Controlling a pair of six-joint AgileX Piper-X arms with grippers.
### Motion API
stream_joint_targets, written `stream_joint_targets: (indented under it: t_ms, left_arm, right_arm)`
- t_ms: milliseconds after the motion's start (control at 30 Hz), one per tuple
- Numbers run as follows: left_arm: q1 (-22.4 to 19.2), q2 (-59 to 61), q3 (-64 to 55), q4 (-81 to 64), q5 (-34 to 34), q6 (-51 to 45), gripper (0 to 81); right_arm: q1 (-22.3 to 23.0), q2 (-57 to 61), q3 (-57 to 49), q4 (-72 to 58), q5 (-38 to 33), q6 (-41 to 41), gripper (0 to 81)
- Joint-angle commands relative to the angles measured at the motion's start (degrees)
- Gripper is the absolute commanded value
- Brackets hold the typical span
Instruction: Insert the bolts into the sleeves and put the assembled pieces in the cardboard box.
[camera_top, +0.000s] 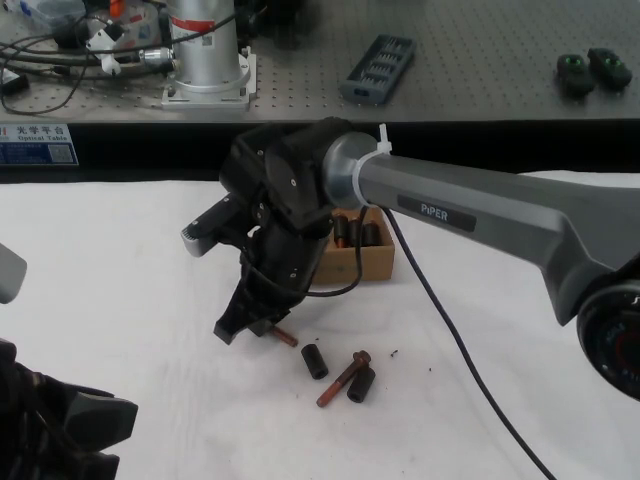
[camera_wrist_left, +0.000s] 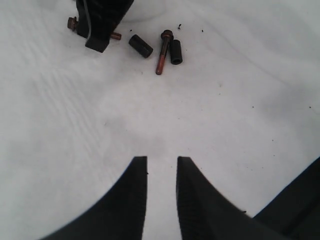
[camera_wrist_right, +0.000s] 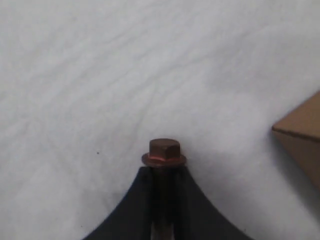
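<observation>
My right gripper (camera_top: 243, 326) hangs low over the white cloth, just in front of the cardboard box (camera_top: 378, 262), shut on a copper bolt (camera_wrist_right: 164, 151). The bolt's hex head sticks out past the fingertips, and its threaded end (camera_top: 287, 338) pokes out the other side. Close to the right lie a black sleeve (camera_top: 315, 361), a second copper bolt (camera_top: 340, 381) and another black sleeve (camera_top: 361, 384). The box holds a few dark pieces (camera_top: 343, 230). My left gripper (camera_wrist_left: 161, 167) stands open over bare cloth, well short of the loose parts (camera_wrist_left: 161, 50).
A black cable (camera_top: 450, 335) trails from the right arm across the cloth. Behind the cloth runs a perforated bench with a metal post (camera_top: 205, 50), a blue-grey bit holder (camera_top: 378, 68) and two black-green objects (camera_top: 595, 70). The left arm's body (camera_top: 50, 425) sits at the near left corner.
</observation>
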Motion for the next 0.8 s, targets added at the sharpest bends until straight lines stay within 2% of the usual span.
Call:
stream_joint_targets:
  t_ms: [0, 100, 233, 367, 500, 633, 767]
  left_arm:
    - [0.2, -0.3, -0.1, 0.4, 0.3, 0.6, 15.8]
    - [0.2, -0.3, -0.1, 0.4, 1.2, 0.6, 15.8]
    - [0.2, -0.3, -0.1, 0.2, 6.4, 0.6, 15.8]
    - [0.2, -0.1, -0.1, -2.4, 9.5, -0.4, 15.8]
    - [0.2, 0.5, -0.1, -6.2, 8.8, -8.0, 15.8]
    - [-0.6, 3.7, -0.1, -8.8, 3.4, -20.8, 16.1]
    - [-2.5, 8.6, -0.2, -12.8, 0.0, -27.9, 20.5]
  right_arm:
    - [0.0, -1.0, 0.2, 2.9, -0.4, 2.1, 3.6]
    - [0.4, -4.1, 0.2, 3.0, -1.5, 3.2, 3.6]
    - [0.4, -8.9, 0.2, 4.7, -1.0, 3.8, 3.6]
    - [-1.2, -13.2, 0.2, 8.7, 0.2, 3.8, 3.7]
    - [-4.0, -17.0, 0.2, 11.2, 0.2, 3.8, 3.7]
    - [-7.5, -21.3, 0.2, 12.7, 0.0, 3.8, 3.7]
    - [-10.8, -26.7, 0.2, 14.2, 0.0, 3.8, 3.7]
